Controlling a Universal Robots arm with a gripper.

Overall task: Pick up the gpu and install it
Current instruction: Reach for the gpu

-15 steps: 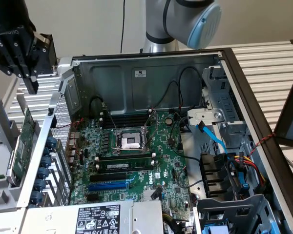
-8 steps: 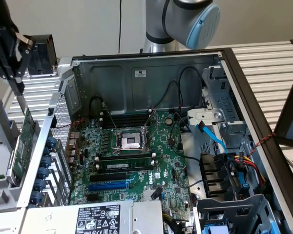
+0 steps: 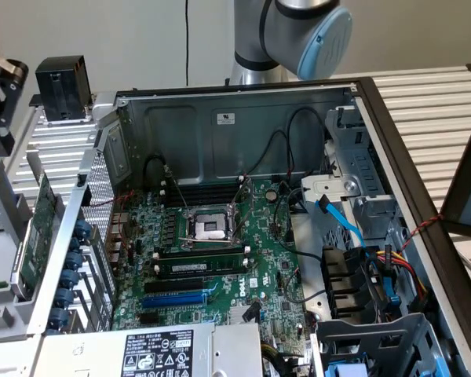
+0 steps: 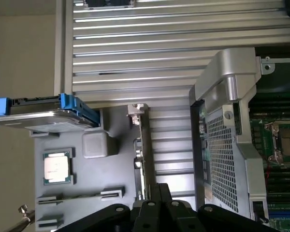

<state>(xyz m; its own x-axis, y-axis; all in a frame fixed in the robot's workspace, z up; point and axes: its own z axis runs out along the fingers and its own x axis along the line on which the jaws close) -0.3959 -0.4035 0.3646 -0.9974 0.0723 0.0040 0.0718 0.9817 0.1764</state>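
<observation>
The open metal case (image 3: 243, 126) is seen, with the green motherboard (image 3: 220, 267) laid flat inside. Outside it, at the exterior view's left and just beside the perforated wall, a grey tray (image 4: 116, 169) is placed. The gpu (image 3: 38, 228) is stood there on its edge: a thin green board with a silver bracket. Its long axis is lined up with the gripper (image 4: 157, 193), which seems to be over one end. The black fingers are pressed together and nothing is held.
</observation>
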